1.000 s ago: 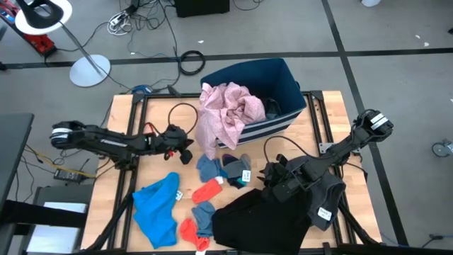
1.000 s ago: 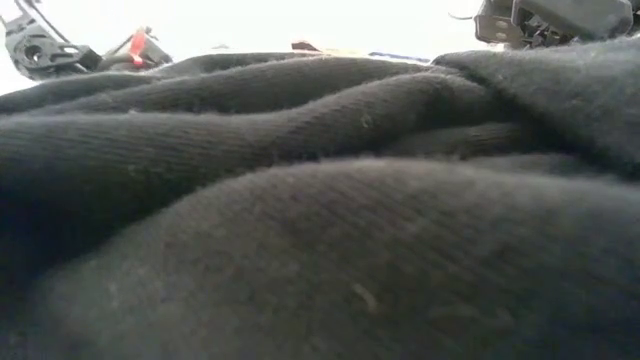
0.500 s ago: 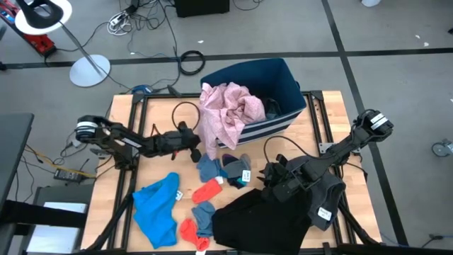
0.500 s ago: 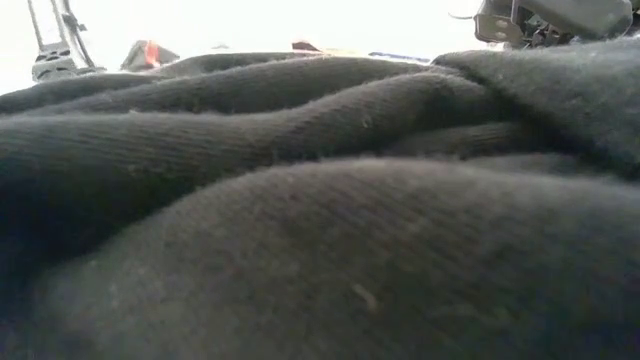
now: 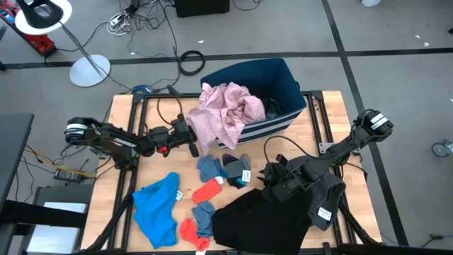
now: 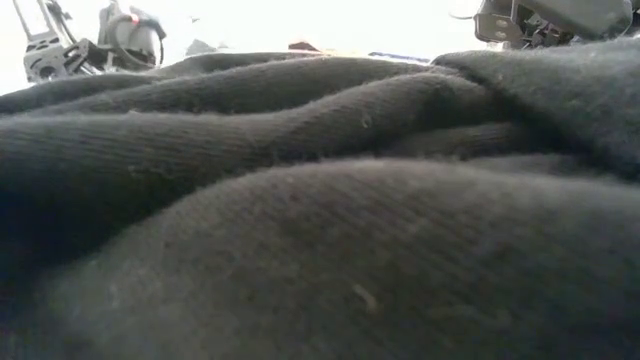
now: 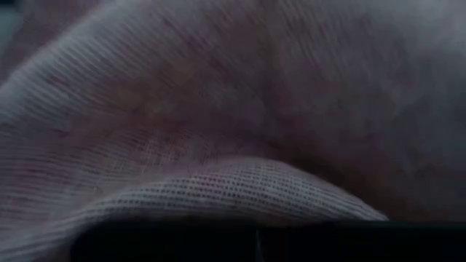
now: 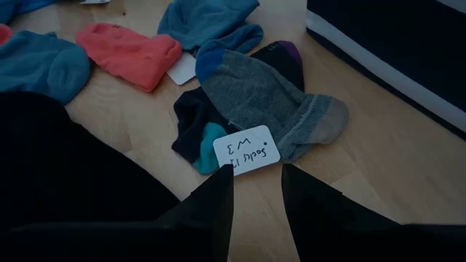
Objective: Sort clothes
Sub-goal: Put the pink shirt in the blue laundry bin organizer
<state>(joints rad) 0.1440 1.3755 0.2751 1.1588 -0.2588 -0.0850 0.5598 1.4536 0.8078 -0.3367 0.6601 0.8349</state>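
1. The table [image 5: 322, 124] has a light wooden top on a black metal frame, and it stands on a grey floor with dark lines.
2. On the floor behind the table lie black cables [image 5: 190, 61], and a white lamp [image 5: 44, 15] stands on a round base.
3. A navy bin [image 5: 272, 81] with white stripes stands at the far side of the table; a pink garment [image 5: 226, 110] hangs over its front edge down to the table.
4. The left gripper [image 5: 192, 138] is at the left side of the pink garment with its jaws clenched; its wrist view is full of pink cloth, but a hold on it cannot be told.
5. The right gripper [image 8: 256, 191] is low over the table, jaws partly apart and empty, beside a grey sock [image 8: 266, 102] with a white label [image 8: 246, 150].
6. A black garment [image 5: 258, 219] lies at the near edge, a bright blue garment [image 5: 157, 205] at the near left, and red and blue socks [image 5: 205, 191] between them.
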